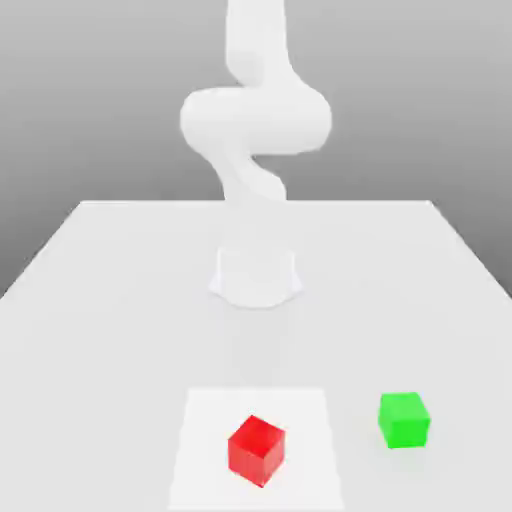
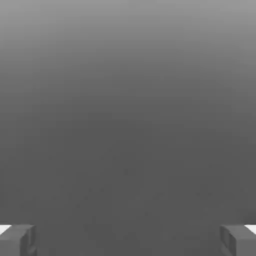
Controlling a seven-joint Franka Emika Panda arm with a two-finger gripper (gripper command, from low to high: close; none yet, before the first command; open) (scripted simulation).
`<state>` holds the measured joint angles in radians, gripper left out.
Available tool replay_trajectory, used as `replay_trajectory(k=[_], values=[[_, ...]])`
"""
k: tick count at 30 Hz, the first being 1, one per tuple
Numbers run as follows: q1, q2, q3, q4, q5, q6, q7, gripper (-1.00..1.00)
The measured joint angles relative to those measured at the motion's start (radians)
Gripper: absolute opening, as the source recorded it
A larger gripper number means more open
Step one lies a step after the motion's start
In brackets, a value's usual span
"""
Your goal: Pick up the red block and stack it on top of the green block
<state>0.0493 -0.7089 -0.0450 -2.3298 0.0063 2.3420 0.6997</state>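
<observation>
Since the table (image 1: 110, 300) takes up most of what you're looking at in the exterior view, start there: it's a pale grey-white slab running back to a far edge, with a plain grey backdrop behind it. Next biggest is the arm (image 1: 255, 120), all white, rising from a rounded base at about 12 o'clock from the blocks and curling into a fat elbow up top. Near the front edge you've got a slightly brighter square patch (image 1: 200, 450) on the table surface. The red block (image 1: 256, 451) sits on that patch, turned so one corner points at you, resting flat and untouched. The green block (image 1: 404, 419) is off at roughly 3 o'clock from the red one, maybe a hair toward 2, well apart from it and outside the bright patch, also flat on the table. From the hand view, you can see the gripper (image 2: 128, 240) with its two grey fingers (image 2: 17, 240) spread to opposite edges, so it's wide apart and holding nothing, just grey between them.
</observation>
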Motion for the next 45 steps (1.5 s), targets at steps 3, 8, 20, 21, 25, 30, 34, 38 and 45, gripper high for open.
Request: replay_trajectory(k=[3,8,20,21,25,30,34,38,45], values=[[0.056,0.114,-0.053,-0.037,0.015,0.052,-0.131,0.0],[0.133,0.296,-0.127,-0.096,0.047,0.135,-0.346,0.0],[0.214,0.73,-0.194,-0.238,0.103,0.334,-0.844,0.0],[0.211,0.765,-0.193,-0.25,0.095,0.351,-0.877,0.0],[0.187,0.904,-0.166,-0.262,0.112,0.444,-0.968,0.0],[0.132,1.034,-0.098,-0.243,0.176,0.55,-1.02,-1.0],[0.132,1.034,-0.098,-0.243,0.175,0.547,-1.019,-1.0],[0.148,0.977,-0.121,-0.253,0.139,0.502,-0.994,-1.0],[0.297,0.777,-0.052,-0.299,0.034,0.349,-0.971,-1.0]])
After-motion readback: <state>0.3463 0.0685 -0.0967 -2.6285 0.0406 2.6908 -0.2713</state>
